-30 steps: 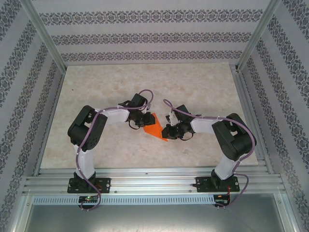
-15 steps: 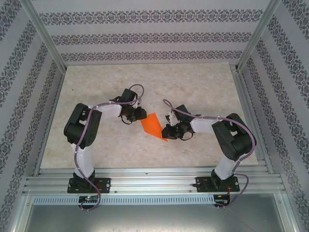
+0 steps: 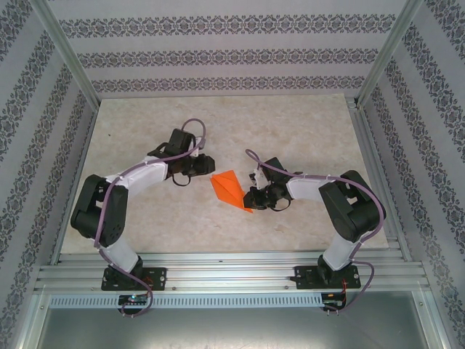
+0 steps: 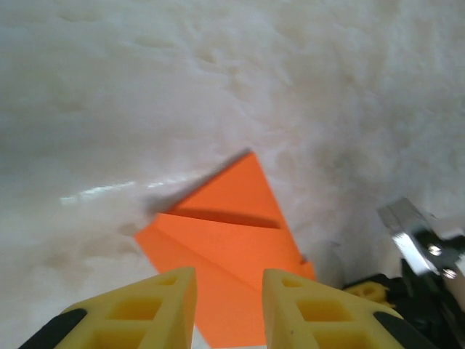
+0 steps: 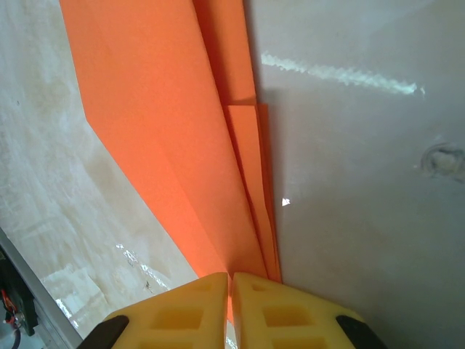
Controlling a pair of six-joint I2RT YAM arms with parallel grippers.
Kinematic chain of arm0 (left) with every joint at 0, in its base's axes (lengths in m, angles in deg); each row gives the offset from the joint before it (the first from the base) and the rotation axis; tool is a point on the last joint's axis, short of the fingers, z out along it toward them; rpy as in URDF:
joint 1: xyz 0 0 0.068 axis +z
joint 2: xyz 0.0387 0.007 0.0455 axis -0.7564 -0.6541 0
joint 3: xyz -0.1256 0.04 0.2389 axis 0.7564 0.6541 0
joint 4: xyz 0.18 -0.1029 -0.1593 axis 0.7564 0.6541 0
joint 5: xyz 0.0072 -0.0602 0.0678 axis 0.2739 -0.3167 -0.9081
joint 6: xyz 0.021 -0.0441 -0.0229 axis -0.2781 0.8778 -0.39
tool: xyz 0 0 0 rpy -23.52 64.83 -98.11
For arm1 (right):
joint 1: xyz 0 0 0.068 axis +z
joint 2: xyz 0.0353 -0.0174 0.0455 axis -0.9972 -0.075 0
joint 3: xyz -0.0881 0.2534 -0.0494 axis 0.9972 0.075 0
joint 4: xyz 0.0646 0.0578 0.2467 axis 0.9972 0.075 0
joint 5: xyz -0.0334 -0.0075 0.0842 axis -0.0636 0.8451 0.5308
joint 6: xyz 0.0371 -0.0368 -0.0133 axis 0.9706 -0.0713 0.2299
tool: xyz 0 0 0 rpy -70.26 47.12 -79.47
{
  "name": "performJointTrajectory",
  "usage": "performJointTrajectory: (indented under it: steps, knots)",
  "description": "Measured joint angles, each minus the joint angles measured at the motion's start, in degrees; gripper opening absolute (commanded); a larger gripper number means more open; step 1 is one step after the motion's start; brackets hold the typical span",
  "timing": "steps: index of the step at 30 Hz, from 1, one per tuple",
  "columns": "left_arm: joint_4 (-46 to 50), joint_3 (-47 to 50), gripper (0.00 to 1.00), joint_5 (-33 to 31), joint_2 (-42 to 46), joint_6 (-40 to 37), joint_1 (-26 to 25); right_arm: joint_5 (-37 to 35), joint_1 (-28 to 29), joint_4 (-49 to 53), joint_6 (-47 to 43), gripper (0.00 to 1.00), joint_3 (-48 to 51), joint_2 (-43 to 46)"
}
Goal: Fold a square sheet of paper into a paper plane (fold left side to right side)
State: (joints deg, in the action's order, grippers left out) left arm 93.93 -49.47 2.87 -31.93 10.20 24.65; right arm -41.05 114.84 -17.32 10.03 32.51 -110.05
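Note:
The paper plane (image 3: 227,187) is a bright orange, narrow folded wedge on the pale tabletop between the two arms. Its tip points toward the near right. My right gripper (image 3: 252,201) is shut on that pointed end. In the right wrist view the yellow fingertips (image 5: 231,280) pinch the layered flaps (image 5: 160,123) where they converge. My left gripper (image 3: 204,168) hovers just left of the wedge's wide end, apart from it. In the left wrist view its jaws (image 4: 229,291) stand open with nothing between them. The orange paper (image 4: 225,233) lies beyond them, one flap slightly raised.
The marbled tabletop (image 3: 290,123) has free room behind and to both sides. An aluminium rail (image 3: 232,276) runs along the near edge and patterned walls enclose the other sides. Part of the right gripper's body (image 4: 421,254) shows at the lower right of the left wrist view.
The left gripper has pulled back to the left off the paper, with its elbow swinging down and left. The orange wedge's wide end now lies uncovered. The right arm has not moved.

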Motion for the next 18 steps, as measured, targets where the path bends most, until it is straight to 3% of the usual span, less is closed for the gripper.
performJointTrajectory:
  steps: [7, 11, 18]
  knots:
    - [-3.8, -1.9, 0.3, 3.0, -10.0, 2.0, -10.2, 0.0, 0.0, 0.0, 0.0, 0.13, -0.1, 0.0]
    - [-3.8, -3.7, 0.3, 2.5, -15.1, 2.1, -10.5, 0.0, 0.0, 0.0, 0.2, 0.13, -0.1, 0.0]
    - [-3.8, -4.7, 0.3, 2.1, -16.0, 2.2, -10.4, -1.6, 0.0, 3.3, 1.2, 0.14, -0.2, 2.3]
